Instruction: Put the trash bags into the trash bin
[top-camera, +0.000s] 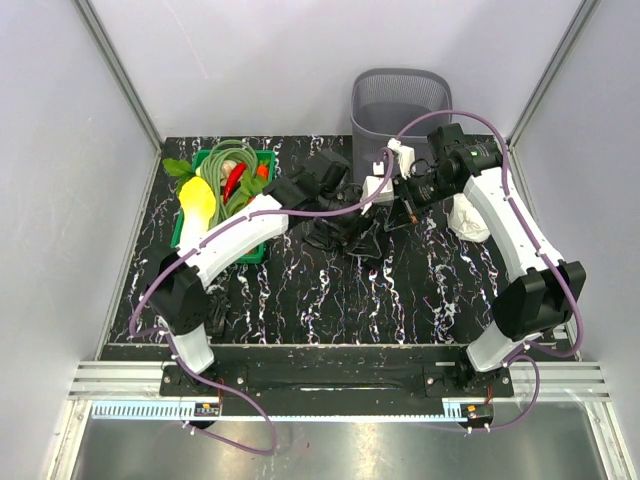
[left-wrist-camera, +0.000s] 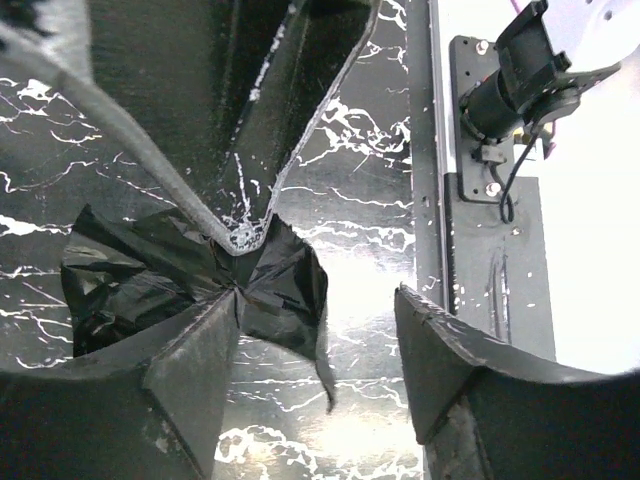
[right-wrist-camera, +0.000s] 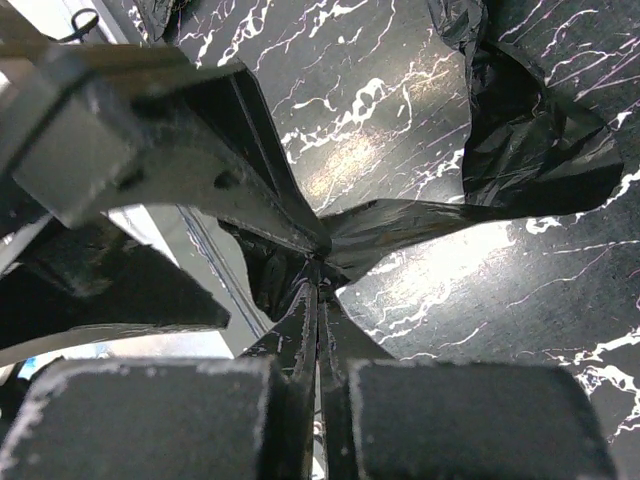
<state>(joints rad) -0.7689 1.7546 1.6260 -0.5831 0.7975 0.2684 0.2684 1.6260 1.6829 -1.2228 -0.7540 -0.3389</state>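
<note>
i'm on the pickup: right end effector (right-wrist-camera: 318, 280) pinched tight on a fold of the trash bag (right-wrist-camera: 540, 150), on the table (top-camera: 300, 290) at 6 o'clock from the trash bin (top-camera: 400, 100). left end effector (left-wrist-camera: 318, 300) gapes wide. next, i'd lift toward 12 o'clock, clearing the rim.

1. Beneath me lies a black table (top-camera: 330, 300) veined with white, glossy enough to throw back the light.
2. On my left stands a green crate (top-camera: 266, 155), close to the table's back edge.
3. In it I see a yellow vegetable (top-camera: 198, 197), a red chilli (top-camera: 233, 181), green leaves (top-camera: 178, 167) and pale green coiled stalks (top-camera: 226, 157).
4. On my right a crumpled white lump (top-camera: 467, 218) rests on the table; what it is I cannot tell.
5. Pale walls (top-camera: 60, 150) close in three sides.
</note>
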